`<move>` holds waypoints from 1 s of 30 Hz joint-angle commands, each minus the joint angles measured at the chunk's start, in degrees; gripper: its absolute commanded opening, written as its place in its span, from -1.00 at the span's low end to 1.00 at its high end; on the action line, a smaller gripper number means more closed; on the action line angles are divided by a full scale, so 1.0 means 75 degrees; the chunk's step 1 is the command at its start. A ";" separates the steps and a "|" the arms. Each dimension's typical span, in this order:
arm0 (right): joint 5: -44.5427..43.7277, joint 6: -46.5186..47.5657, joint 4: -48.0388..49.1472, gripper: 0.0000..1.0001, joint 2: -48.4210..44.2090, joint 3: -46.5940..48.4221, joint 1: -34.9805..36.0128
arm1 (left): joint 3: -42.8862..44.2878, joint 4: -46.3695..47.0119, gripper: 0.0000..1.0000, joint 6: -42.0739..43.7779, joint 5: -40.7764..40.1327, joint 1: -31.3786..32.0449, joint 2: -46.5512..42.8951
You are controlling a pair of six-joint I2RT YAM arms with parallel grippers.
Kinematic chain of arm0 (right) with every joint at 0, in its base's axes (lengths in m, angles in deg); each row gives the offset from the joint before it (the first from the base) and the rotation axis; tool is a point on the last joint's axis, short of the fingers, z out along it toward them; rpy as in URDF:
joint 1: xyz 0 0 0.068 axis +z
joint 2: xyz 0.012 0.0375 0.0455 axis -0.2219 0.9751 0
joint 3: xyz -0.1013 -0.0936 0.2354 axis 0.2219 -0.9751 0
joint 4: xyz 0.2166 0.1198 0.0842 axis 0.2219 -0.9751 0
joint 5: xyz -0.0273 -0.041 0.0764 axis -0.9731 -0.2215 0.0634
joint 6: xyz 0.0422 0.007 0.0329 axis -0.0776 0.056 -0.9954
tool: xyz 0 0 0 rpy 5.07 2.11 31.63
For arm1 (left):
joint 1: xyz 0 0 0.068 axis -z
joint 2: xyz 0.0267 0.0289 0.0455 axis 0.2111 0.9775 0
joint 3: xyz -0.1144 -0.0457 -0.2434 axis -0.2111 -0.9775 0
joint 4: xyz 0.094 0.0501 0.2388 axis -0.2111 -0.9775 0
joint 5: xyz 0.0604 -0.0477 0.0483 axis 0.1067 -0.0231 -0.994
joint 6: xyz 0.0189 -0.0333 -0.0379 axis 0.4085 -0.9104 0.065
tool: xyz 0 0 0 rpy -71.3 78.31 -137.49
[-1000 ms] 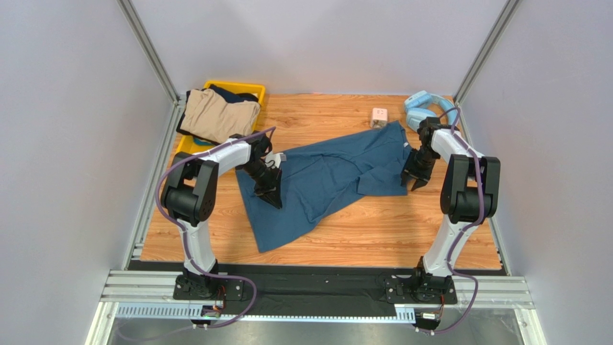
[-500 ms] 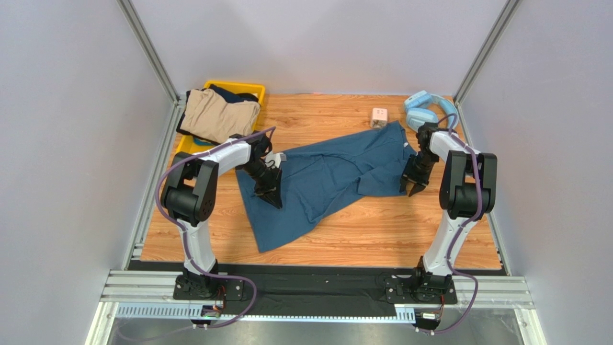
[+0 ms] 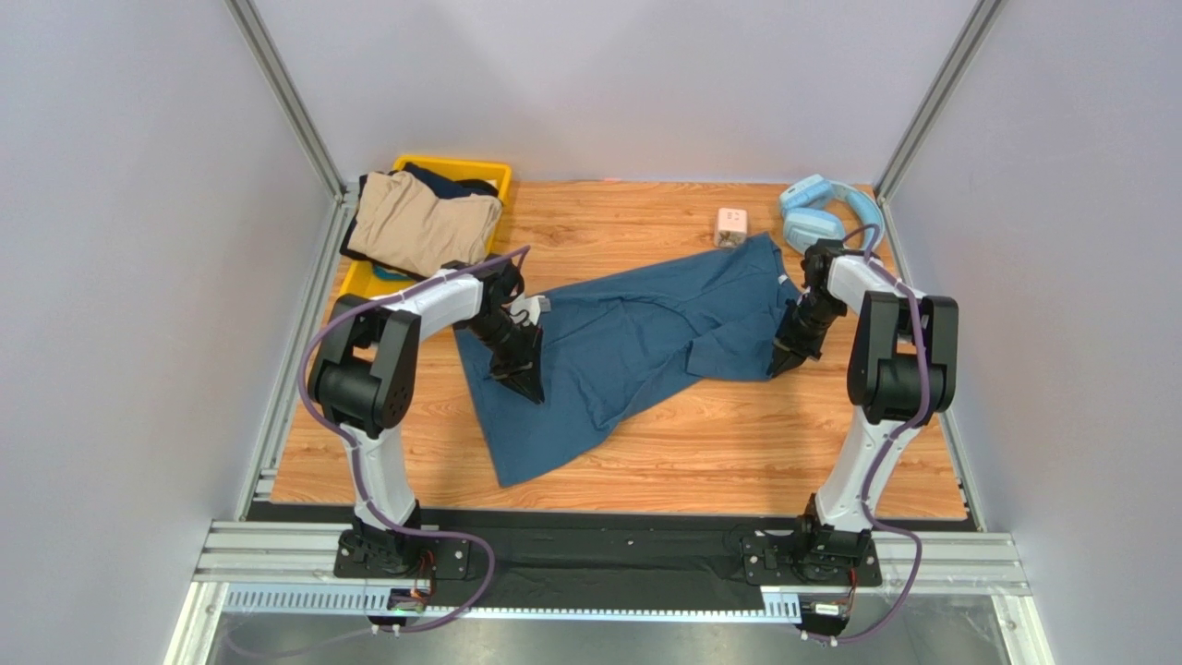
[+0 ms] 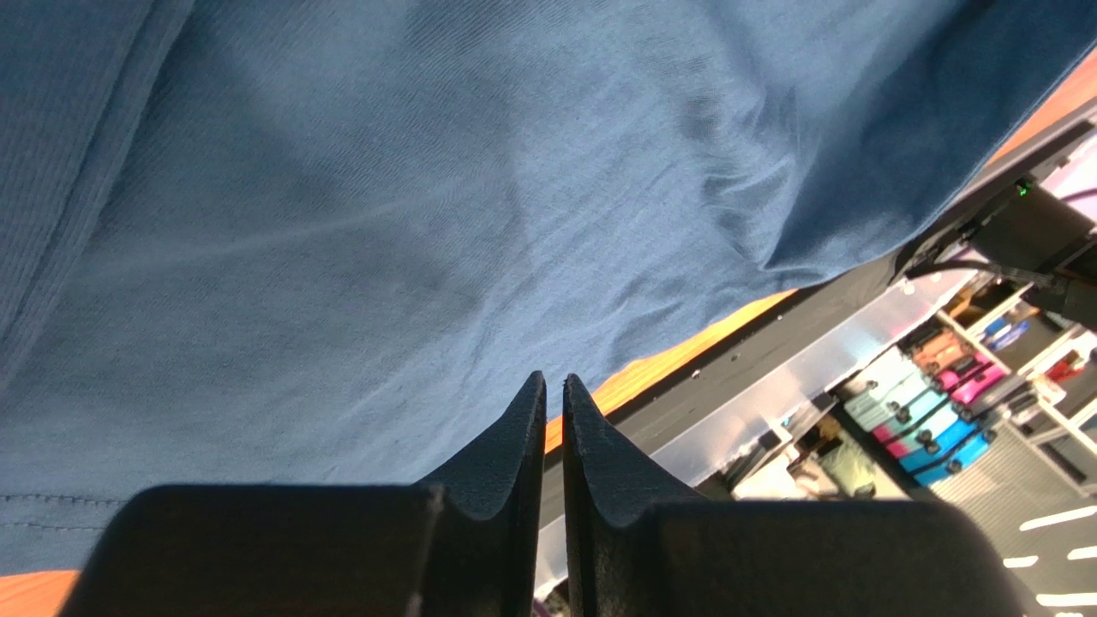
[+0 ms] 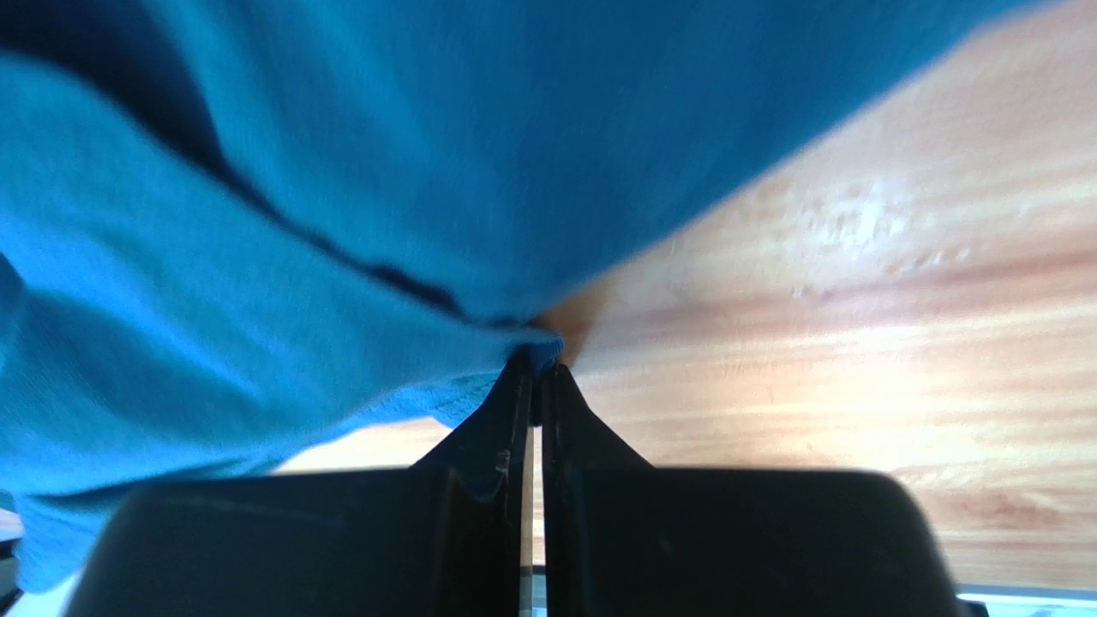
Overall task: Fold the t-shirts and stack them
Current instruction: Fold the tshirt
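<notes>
The right pincer [image 5: 536,364] is pressed fully together on a bunched bit at the right edge of the teal-blue t-shirt [image 3: 638,333], low over the wooden surface [image 3: 777,444]. The left pincer [image 4: 550,382] is narrowed to a thin slit, empty just above the shirt's left side. The shirt lies spread mid-surface. A tan t-shirt [image 3: 416,222] is heaped over the yellow bin [image 3: 493,173], far left. The marks on the small pale box [image 3: 731,225] are too small to read.
</notes>
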 commanded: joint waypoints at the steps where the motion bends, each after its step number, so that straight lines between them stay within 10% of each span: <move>1: 0.0146 -0.0199 -0.0260 -1.00 -0.1062 -0.0414 0.0193 | -0.0231 0.0398 -0.70 -0.0403 -0.0205 0.0019 -0.0574; 8: -0.0252 -0.0633 -0.0952 -1.00 -0.3510 -0.1200 0.0217 | -0.0712 0.0633 -0.67 -0.0826 -0.0698 0.0042 -0.1147; 13: -0.0381 -0.0727 -0.1666 -0.99 -0.4718 -0.1318 0.0217 | -0.1122 0.0586 -0.30 -0.0779 -0.1073 0.0147 -0.1931; 30: -0.0464 -0.1278 -0.3307 -1.00 -0.6759 -0.1424 0.0159 | -0.2751 0.0820 -0.15 -0.1622 -0.1634 0.1765 -0.2484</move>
